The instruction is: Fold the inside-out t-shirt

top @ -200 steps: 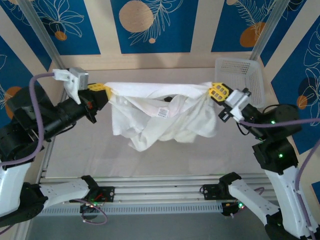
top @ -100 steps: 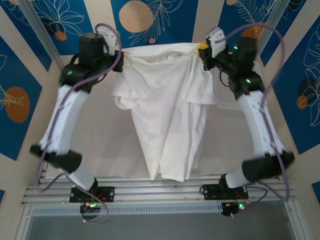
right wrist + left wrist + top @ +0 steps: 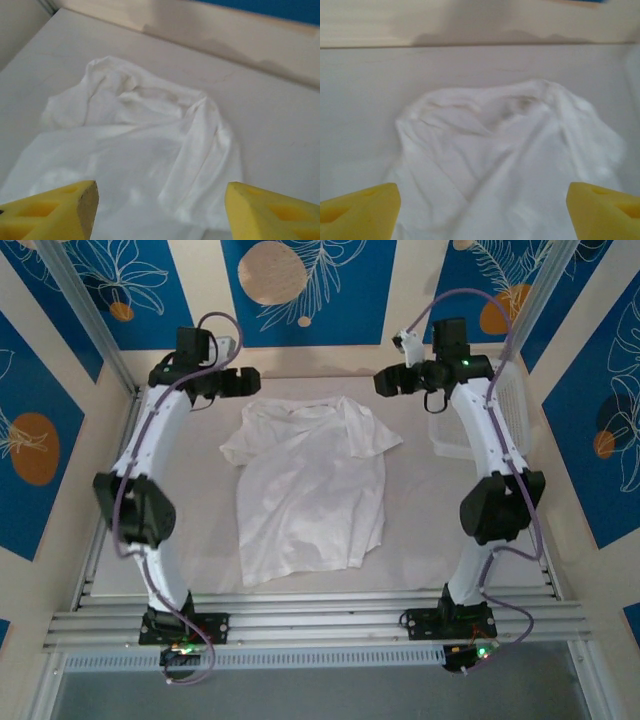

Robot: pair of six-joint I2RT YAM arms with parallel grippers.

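Overhead camera: a plain white, thin, short-sleeved t-shirt (image 3: pixel 310 490) lies spread on the pale grey table (image 3: pixel 215 540), roughly centred between my two arms. Its collar points to the far wall and its hem to the arm bases. Both sleeves stick out sideways. The body is fairly flat, with bunching at the collar and an uneven hem. The left gripper (image 3: pixel 248 381) hovers near the shirt's shoulder on my left side, and the right gripper (image 3: pixel 384 383) hovers near the opposite shoulder. Neither touches cloth. A white plastic lattice basket (image 3: pixel 445 435) sits at the far right, partly behind the right arm and apart from the shirt.

Left wrist camera: two yellow foam fingertips (image 3: pixel 360 210) sit in the lower corners. The jaws stand wide apart with nothing between them. Below lies the collar end of the shirt, rumpled, with soft ridges across the shoulders.

Right wrist camera: yellow fingertips (image 3: pixel 50 210) again sit in the lower corners, and the jaws are well parted and empty. Below lies a creased shoulder and sleeve, with bare table around it.

My reading is that the shirt is laid out but no fold is made yet. Bringing the sleeves in and doubling the body are all left to do. I cannot tell from the seams which side faces up.
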